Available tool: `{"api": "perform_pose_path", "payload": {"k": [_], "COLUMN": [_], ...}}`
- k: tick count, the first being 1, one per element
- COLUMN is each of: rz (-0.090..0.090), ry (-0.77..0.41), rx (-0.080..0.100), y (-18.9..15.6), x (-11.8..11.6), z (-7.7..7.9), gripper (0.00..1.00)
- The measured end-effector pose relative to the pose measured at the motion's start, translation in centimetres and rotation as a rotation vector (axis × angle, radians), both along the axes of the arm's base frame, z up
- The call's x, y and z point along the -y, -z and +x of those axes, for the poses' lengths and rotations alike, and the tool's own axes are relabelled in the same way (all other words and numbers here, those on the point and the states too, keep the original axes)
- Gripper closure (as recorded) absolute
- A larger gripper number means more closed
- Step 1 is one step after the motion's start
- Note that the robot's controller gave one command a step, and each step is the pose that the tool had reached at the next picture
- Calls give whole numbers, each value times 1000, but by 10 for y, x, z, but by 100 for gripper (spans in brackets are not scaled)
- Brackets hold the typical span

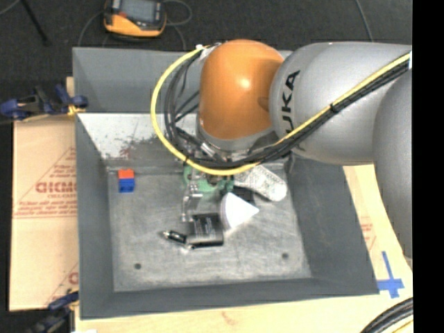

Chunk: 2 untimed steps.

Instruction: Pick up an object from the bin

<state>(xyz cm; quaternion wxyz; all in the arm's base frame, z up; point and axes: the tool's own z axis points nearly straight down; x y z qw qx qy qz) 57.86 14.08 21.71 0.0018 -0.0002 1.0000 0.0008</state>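
My gripper (pixel 193 210) hangs low under the arm's wrist, just left of the bin's middle. Right at its lower end lies a black boxy thing (pixel 207 229), with a small black piece (pixel 174 236) beside it on the left. I cannot tell whether the gripper touches either one. A white wedge-shaped thing (pixel 238 211) lies just to the gripper's right. Above that, a white patterned tube-like thing (pixel 268 182) is partly hidden under the arm. A green thing (pixel 202 184) peeks out right above the gripper.
A small blue block with a red top (pixel 125 180) sits alone near the bin's left wall. The arm and its orange cover hide the bin's upper middle and right side. Bare floor lies along the bin's front and lower left.
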Motion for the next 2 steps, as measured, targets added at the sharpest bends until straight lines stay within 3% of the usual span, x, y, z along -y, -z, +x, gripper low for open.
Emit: {"api": "perform_pose_path", "payload": {"k": [1, 2], "rz": [-1, -3], "ry": [-111, -81], "rx": [3, -4], "y": [48, 57], "x": [37, 105], "z": [-9, -38], "gripper": [0, 0]}}
